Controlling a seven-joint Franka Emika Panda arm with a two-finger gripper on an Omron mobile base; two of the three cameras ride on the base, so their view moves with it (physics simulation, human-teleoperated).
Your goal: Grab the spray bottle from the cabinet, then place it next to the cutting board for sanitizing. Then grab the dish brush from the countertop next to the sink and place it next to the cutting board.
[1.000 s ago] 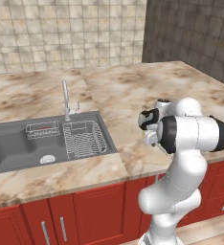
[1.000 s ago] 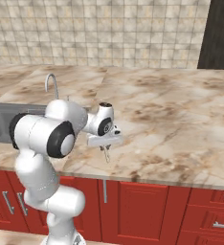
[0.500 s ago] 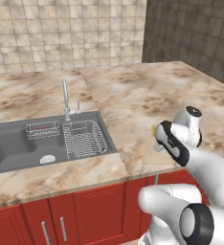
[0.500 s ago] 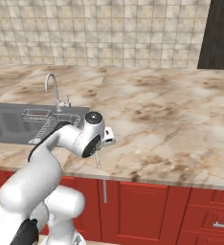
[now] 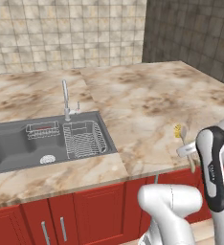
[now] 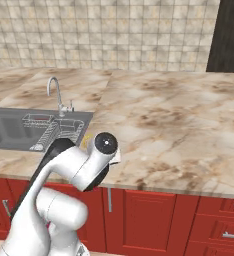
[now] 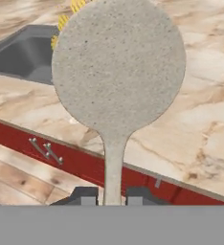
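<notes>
1. The end effector point(image 7: 111, 200) is clenched on the handle of the dish brush point(image 7: 117, 72), whose round grey head with yellow bristles rises straight out from between the two dark tips in the hand view.

2. By the look of it, the second half of the task is in hand: the brush is off the table point(image 5: 133, 100) and being carried, with the placing not yet done.

3. In the left base view the brush point(image 5: 181, 135) hangs over the near right edge of the table, well right of the sink point(image 5: 18, 146), held by the arm rising from the lower right.

4. In the right base view the white arm covers most of the brush; only its yellow bristles show beside the wrist, near the table's front edge and just right of the sink point(image 6: 19, 131).

5. The cutting board and spray bottle cannot be made out from these angles, so the drop point is unknown here.

6. The next move likely calls for carrying the brush, grip held firm, until the board comes into sight, then lowering it onto bare table just beside the board.
</notes>
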